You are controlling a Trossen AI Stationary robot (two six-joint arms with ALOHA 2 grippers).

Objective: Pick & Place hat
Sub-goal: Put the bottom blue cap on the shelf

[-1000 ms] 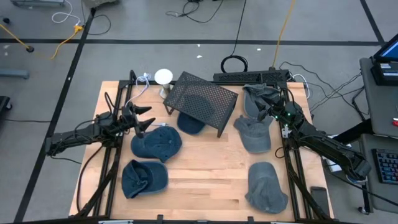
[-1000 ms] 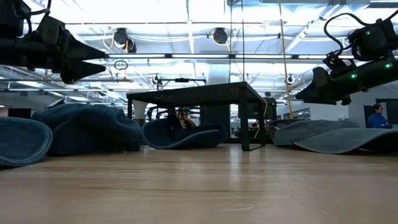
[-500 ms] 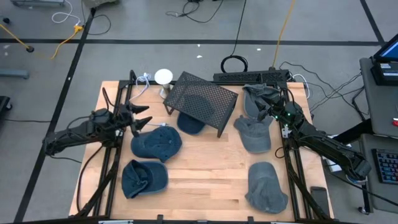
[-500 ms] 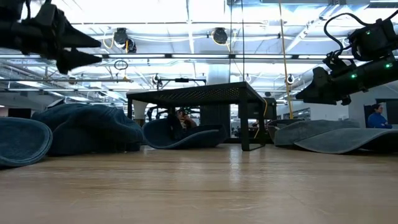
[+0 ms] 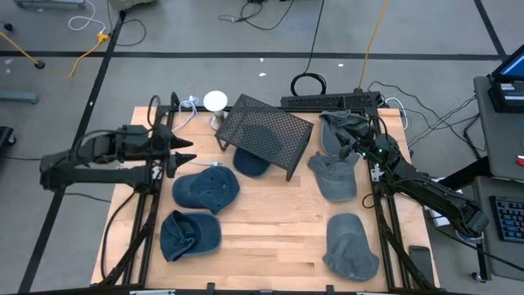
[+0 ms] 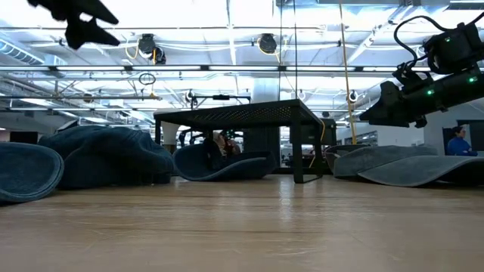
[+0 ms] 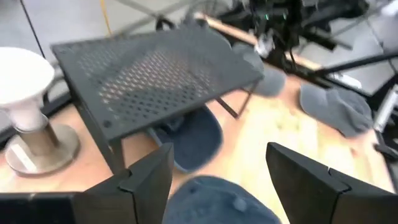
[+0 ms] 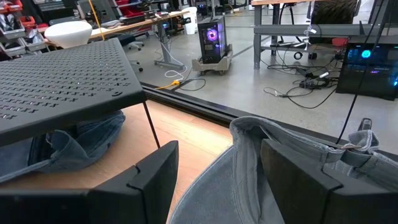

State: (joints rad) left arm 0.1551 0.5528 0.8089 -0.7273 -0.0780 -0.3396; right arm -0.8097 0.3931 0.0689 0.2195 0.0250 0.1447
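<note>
Several hats lie on the wooden table. A dark blue hat (image 5: pixel 206 189) rests crown up just right of my left gripper (image 5: pixel 187 152), which hangs open, high above the table (image 6: pixel 83 17) and apart from it. Another blue hat (image 5: pixel 190 234) lies nearer. A third blue hat (image 5: pixel 250 162) sits under the black mesh rack (image 5: pixel 266 135). Grey hats (image 5: pixel 336 176) (image 5: pixel 352 246) lie on the right. My right gripper (image 5: pixel 350 141) hovers open over the far grey hat (image 8: pixel 273 168), its fingers either side of the brim fold, apart from it.
The mesh rack (image 7: pixel 155 68) stands on thin legs at the table's far middle. A white mushroom-shaped stand (image 5: pixel 215 102) sits at the far edge beside it. Cables and a power strip (image 5: pixel 327 101) lie beyond the far edge. Bare wood (image 5: pixel 270 238) shows between the near hats.
My left gripper has risen well above the table, staying open. The hats have not moved.
</note>
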